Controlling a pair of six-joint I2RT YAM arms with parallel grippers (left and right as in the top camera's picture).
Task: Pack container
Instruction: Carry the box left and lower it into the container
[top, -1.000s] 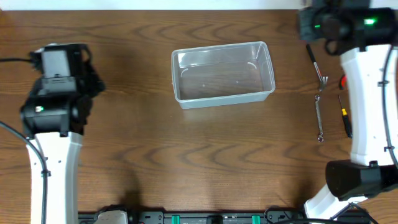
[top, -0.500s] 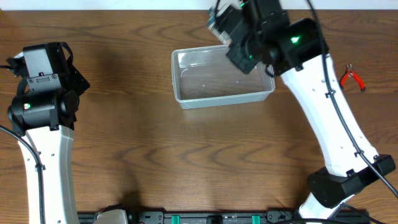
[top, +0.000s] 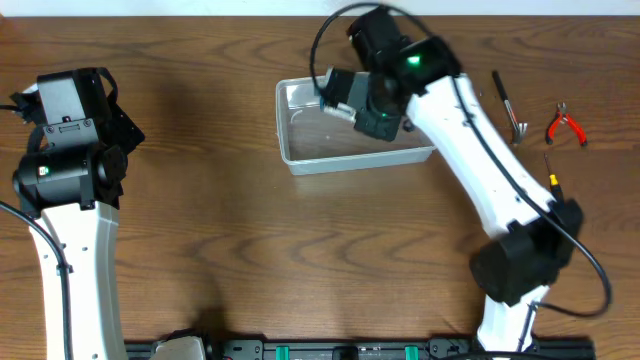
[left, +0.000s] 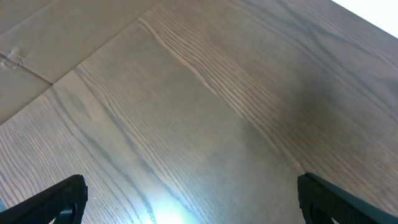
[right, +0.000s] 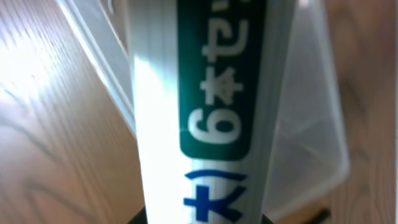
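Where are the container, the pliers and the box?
container (top: 330, 160): overhead view, on its near wall.
pliers (top: 562, 120): overhead view, where the red handles meet.
box (right: 205, 112): right wrist view, on its green label.

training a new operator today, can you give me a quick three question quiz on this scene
1. True or false: the right gripper is above the container.
2. Where do the red-handled pliers lie? A in the container; B on the table, right of the container; C at the table's left edge.
3. Fill in: the green label on the box held in the right gripper shows the numeral ___.
Key: 1 true; 2 B; 3 6.
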